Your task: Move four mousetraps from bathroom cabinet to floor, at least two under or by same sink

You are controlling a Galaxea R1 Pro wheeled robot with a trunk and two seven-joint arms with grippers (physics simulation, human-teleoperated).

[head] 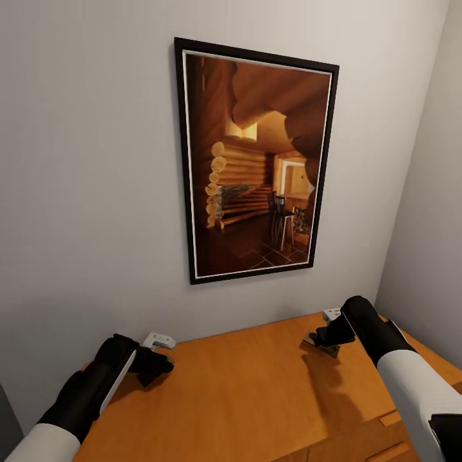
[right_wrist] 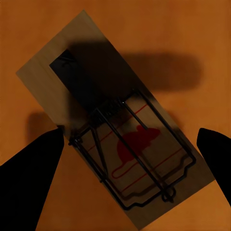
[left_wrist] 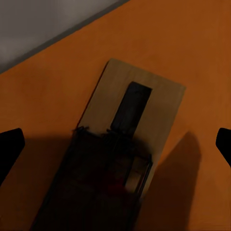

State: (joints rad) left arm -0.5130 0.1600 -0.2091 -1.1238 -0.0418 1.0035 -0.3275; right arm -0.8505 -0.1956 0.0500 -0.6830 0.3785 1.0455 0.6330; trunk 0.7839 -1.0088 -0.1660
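Setting: the robot faced a pale wall with a framed picture point(head: 260, 163) of a log cabin interior, and looked down on the orange-brown top of the cabinet point(head: 256, 391).
Left gripper: the left gripper point(head: 157, 366) hung over the left rear part of the cabinet top, near the wall. In the left wrist view its two dark fingertips point(left_wrist: 9, 149) stood wide apart at the frame's edges, holding nothing.
Left mousetrap: a mousetrap point(left_wrist: 127, 139) lay flat on the cabinet top between those open fingertips, touching neither.
Right gripper: the right gripper point(head: 321, 340) hovered over the right rear part of the cabinet top. In the right wrist view its dark fingertips point(right_wrist: 33, 163) were spread wide, gripping nothing.
Right mousetrap: a second mousetrap point(right_wrist: 122, 139) lay flat and askew between the right fingertips, with a red mouse print and a wire bar.
Hard to make out: the near half of the left mousetrap sat in deep shadow, so its metal parts were blurred. In the head view the left mousetrap was hidden by the gripper, and only a small pale corner of the right one point(head: 328, 350) showed below the gripper.
View differences: the wrist views gave the traps' details; the head view gave the cabinet's drawer edge point(head: 385, 420) and both arms.
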